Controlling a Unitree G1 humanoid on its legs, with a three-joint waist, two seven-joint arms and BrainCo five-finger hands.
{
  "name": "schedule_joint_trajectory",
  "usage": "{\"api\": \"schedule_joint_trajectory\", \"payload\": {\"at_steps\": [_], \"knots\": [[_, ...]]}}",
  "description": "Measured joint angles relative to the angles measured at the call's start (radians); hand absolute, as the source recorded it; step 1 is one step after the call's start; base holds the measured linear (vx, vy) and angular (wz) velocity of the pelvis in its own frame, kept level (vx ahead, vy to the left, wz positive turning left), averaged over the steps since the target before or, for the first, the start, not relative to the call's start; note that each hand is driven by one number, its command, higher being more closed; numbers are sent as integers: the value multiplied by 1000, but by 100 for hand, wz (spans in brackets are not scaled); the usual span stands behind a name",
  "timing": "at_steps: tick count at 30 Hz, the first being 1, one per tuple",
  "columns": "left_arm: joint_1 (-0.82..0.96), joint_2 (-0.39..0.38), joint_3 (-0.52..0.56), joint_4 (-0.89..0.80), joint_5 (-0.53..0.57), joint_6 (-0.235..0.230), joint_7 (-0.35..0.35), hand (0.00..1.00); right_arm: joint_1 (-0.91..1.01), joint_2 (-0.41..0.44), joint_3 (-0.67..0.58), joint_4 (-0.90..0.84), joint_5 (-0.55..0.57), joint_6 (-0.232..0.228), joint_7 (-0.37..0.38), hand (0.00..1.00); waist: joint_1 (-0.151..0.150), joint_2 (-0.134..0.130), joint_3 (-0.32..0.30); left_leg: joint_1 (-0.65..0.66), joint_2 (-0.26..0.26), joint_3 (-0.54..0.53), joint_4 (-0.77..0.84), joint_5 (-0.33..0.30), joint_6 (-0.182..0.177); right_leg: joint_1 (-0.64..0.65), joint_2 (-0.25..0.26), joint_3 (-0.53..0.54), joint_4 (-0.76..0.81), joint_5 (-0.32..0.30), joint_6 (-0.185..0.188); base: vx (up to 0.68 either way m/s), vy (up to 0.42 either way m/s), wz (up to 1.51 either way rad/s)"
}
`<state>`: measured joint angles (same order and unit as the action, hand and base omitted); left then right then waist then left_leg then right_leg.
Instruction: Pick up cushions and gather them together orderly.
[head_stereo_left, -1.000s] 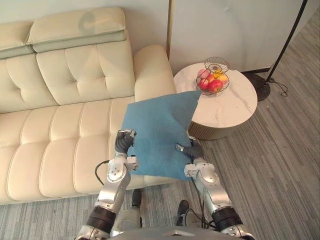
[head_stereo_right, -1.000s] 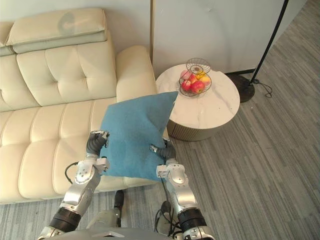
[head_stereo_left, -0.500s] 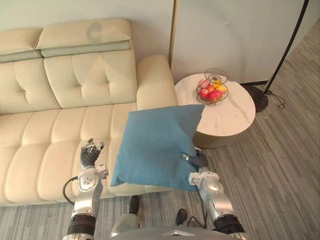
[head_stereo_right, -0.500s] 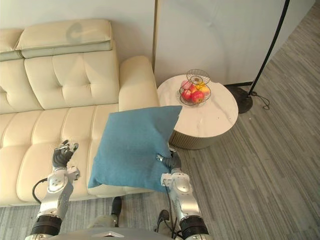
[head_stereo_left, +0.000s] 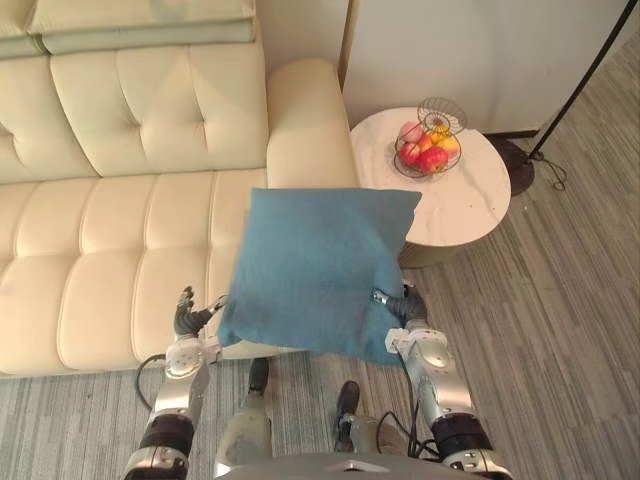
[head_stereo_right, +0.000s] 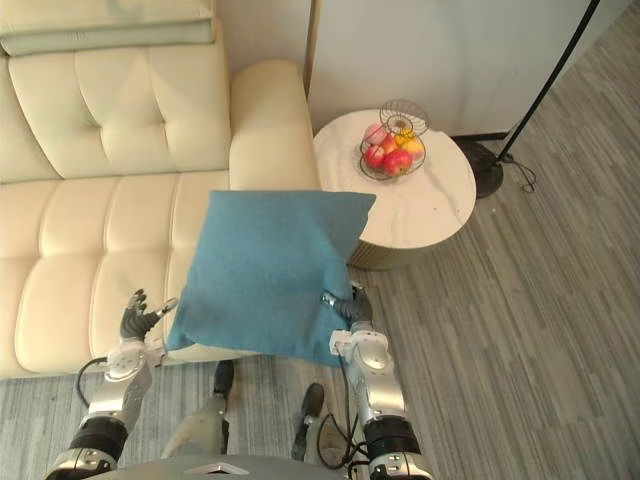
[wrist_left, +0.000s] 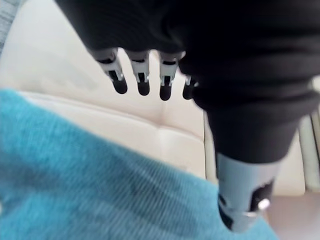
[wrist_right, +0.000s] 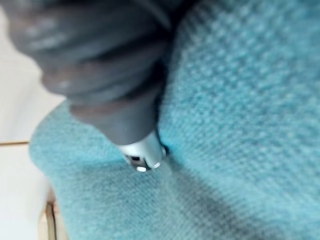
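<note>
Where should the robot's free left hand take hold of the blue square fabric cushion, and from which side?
The lower left edge of the blue square fabric cushion, probably coming from the robot's left. The right hand pinches its lower right edge, and the open left hand sits just beside that free corner.

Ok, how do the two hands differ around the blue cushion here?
The right hand pinches the right edge of the blue cushion, thumb on its face; the left hand holds nothing, fingers straight. The right hand is over the floor, the left hand over the sofa front edge. Both flank the cushion's lower corners.
</note>
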<state>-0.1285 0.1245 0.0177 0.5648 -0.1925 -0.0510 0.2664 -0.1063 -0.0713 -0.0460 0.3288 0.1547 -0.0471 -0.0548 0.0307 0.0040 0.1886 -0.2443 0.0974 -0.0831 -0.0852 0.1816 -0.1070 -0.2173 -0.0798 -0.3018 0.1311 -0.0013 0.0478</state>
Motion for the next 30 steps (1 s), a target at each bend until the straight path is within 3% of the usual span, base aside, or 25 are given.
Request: {"api": "schedule_joint_trajectory", "payload": {"at_steps": [7,8,12,20,30], "knots": [[-129,-7,-102,0,-2,-1,-14,0,-93,-26,12,-46,15,-17,-21,100,-3,-5,85,-74,0,56,0,11,1,-156,-31,41,138,-35,-1,-57,-15,-11],[-150,-6,-111,0,-4,-1,-16,100,-111,-30,13,-46,16,-17,-22,100,-7,-3,92,-89,-1,60,0,17,1,-182,-37,45,160,-42,-3,-27,-37,-8],[-215,2,-149,-3,-41,-5,-19,100,-145,-41,17,-48,16,-25,-47,100,-6,-2,126,-102,-1,79,0,21,1,-215,-49,47,206,-58,-5,-6,-24,2],[-240,27,-159,-72,-63,-20,-7,100,-143,-42,32,-82,17,-38,-67,100,-6,-3,135,-101,-6,114,6,29,-1,-243,-64,63,254,-84,-4,27,-27,-2],[-206,22,-174,-221,-81,-36,10,100,-128,-41,36,-77,18,-54,-81,100,-8,-1,154,-37,-12,136,5,23,3,-181,-70,74,240,-86,0,27,-19,-3]]}}
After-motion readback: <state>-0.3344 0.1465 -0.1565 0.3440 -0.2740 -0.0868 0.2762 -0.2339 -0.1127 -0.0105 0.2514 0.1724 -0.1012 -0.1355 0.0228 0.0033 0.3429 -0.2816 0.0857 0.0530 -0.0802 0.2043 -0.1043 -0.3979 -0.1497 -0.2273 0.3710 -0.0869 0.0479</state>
